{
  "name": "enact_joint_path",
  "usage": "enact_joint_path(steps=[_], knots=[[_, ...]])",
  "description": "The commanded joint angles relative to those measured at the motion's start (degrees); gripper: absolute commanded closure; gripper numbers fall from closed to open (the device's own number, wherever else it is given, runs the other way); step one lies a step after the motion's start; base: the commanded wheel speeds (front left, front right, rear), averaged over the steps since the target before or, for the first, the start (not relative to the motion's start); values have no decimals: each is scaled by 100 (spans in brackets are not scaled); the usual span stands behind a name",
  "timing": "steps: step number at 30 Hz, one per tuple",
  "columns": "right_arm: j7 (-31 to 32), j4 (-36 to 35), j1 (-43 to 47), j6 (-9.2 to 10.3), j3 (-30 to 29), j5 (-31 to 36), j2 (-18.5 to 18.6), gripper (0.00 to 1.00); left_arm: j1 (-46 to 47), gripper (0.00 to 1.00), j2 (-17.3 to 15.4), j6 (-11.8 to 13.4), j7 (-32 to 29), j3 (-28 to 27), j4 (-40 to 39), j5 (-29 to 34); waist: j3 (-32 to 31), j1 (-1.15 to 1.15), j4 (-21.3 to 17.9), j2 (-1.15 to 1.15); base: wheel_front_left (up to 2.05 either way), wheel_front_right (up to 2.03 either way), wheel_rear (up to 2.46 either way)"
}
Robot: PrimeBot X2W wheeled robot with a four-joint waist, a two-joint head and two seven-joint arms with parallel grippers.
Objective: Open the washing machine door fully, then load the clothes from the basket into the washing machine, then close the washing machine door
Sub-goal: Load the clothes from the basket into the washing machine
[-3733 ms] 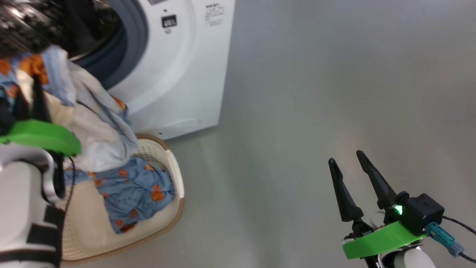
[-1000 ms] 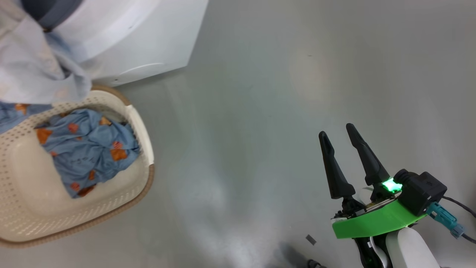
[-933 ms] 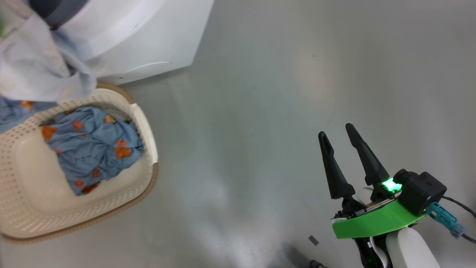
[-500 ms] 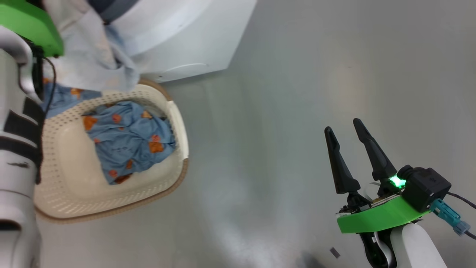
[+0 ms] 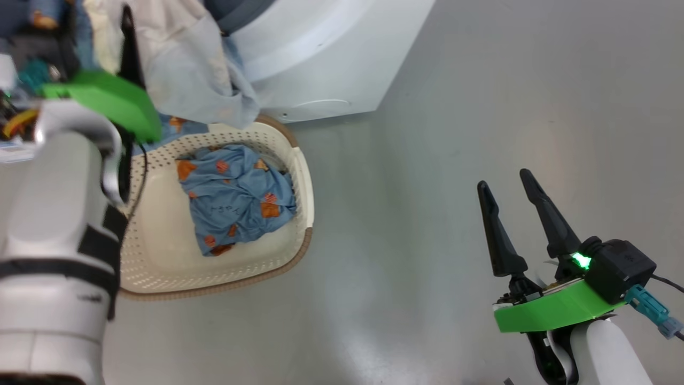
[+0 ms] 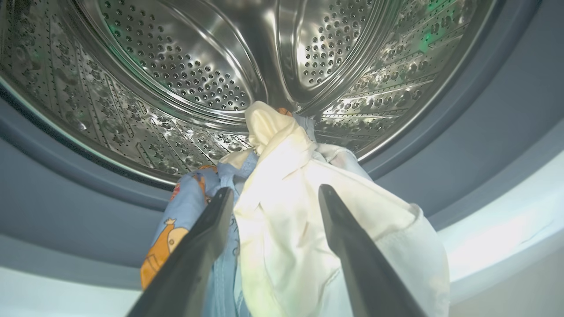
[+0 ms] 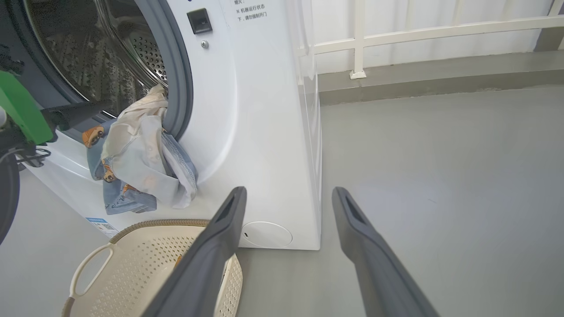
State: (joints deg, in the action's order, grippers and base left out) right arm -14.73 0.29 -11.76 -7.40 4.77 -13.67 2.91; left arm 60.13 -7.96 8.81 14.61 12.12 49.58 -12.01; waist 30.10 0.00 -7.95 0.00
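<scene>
At the left edge of the head view the pale left forearm (image 5: pixel 53 224) rises steeply towards the mouth of the washing machine (image 5: pixel 331 64), its green wrist plate up beside the hanging cloth. In the left wrist view, the left gripper (image 6: pixel 275 190) points into the steel drum (image 6: pixel 176 57) with its two dark fingers spread wide. A bundle of clothes (image 6: pixel 286 211), cream and white with a blue printed piece, lies between the fingers. The bundle drapes out over the grey seal (image 6: pixel 462 132), its top just inside the drum and the rest hanging down the white front above the basket (image 5: pixel 299 176). I cannot tell whether the fingers press on the cloth. One more blue piece with orange prints (image 5: pixel 235 198) lies crumpled in the basket, towards its right-hand wall. The basket stands on the grey floor (image 5: pixel 481 80), just beside the foot of the machine. Well to the right, the right gripper (image 5: pixel 504 178) hangs over bare floor, fingers apart and holding nothing, pointing up and slightly left.
</scene>
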Motion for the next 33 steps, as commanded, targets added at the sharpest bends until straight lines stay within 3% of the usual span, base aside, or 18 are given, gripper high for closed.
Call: enact_joint_path(steps=[1, 6, 18, 33], knots=[[-27, -126, 38, -9, 97, 31, 43, 0, -165, 0, -190, -9, -14, -62, -243, -55, -66, 0, 103, 0, 0, 0, 0], [-27, -141, 48, -9, 35, 58, 114, 0, -821, 0, -242, 32, -167, -32, -961, -119, -128, 0, 256, 0, 0, 0, 0], [-27, -166, 29, -9, -25, 104, 344, 0, -2998, 0, -399, 445, -640, -106, -3299, -326, -243, 0, 579, 0, 0, 0, 0], [-27, -155, -26, -9, 49, 121, 434, 0, -4425, 0, -553, 727, -915, -131, -4807, -425, -246, 0, 729, 0, 0, 0, 0]])
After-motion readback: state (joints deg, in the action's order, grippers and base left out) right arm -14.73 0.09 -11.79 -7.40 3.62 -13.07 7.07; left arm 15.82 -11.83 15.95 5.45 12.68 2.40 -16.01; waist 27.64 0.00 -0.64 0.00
